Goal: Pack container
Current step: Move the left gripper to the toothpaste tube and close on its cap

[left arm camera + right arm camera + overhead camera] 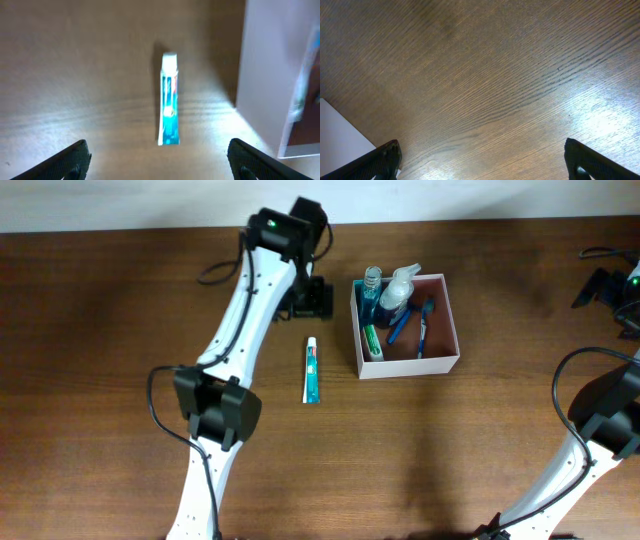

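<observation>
Plainly the step in hand is picking up the last loose item. The table [120, 300] carries the box [410, 367], which sits right of centre, open side up and part-filled. The left gripper [157, 157] hangs above the wood with its fingers spread wide and nothing between them. The toothpaste tube [170, 100] lies flat just ahead of it, running lengthwise away from the wrist camera, near the box's white outer wall but not touching it.

To do this well, I would bring the gripper forward until the middle of the tube sits between the fingers. Then drop straight down and close across the narrow width, not along the length. The tube looks soft and flat, so a low, gentle pinch should keep it from folding or slipping out sideways. Keep the box-side finger off the wall, since light cardboard would likely slide. Lift well above the rim before crossing, and set the tube down in the freer right-hand part. The right gripper [482, 155] is also spread and empty, over bare wood.

Counted, big to small:
- One box.
- Two bottles inside it, a blue bottle [372, 292] and a white pump bottle [398, 288].
- Two tubes, the green tube [372, 338] inside and the toothpaste tube outside.
- What look like two blue toothbrushes [422, 330].
</observation>
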`<state>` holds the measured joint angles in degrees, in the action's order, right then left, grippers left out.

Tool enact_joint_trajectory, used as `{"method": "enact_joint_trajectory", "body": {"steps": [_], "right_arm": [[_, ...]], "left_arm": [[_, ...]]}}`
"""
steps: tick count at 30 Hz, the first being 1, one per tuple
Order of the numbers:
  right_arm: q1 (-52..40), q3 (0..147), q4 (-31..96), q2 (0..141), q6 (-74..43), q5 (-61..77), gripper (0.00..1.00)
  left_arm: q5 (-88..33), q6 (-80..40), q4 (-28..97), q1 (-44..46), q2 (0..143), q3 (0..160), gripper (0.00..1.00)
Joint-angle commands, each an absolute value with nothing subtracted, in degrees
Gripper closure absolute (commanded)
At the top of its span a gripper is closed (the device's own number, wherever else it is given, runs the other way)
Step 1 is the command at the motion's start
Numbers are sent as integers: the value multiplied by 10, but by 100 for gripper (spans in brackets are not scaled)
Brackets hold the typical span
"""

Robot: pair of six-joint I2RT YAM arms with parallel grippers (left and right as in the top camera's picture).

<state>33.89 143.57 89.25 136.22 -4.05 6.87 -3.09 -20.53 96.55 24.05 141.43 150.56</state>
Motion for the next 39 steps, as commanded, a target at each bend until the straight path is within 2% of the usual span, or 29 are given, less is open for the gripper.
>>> {"method": "enact_joint_trajectory", "body": {"steps": [1, 18, 30, 31, 34, 37, 39], "right_arm": [[342, 1435, 891, 1354, -39, 62, 1], [342, 1435, 891, 1354, -39, 62, 1], [342, 1435, 891, 1354, -39, 62, 1], [342, 1435, 891, 1354, -39, 62, 1], [342, 1435, 891, 1354, -39, 62, 1], [342, 1435, 891, 1354, -39, 62, 1], [342, 1435, 891, 1354, -39, 62, 1]], "left_arm": [[-48, -197, 967, 239, 1407, 1458, 11], [-45, -209, 844, 259, 1407, 1265, 11], [-45, -222, 780, 259, 1407, 1197, 11], [-46, -223, 777, 259, 1407, 1195, 16], [-46, -223, 767, 259, 1407, 1189, 22], [-46, -223, 762, 259, 1408, 1188, 34], [-48, -223, 759, 259, 1408, 1188, 38]]}}
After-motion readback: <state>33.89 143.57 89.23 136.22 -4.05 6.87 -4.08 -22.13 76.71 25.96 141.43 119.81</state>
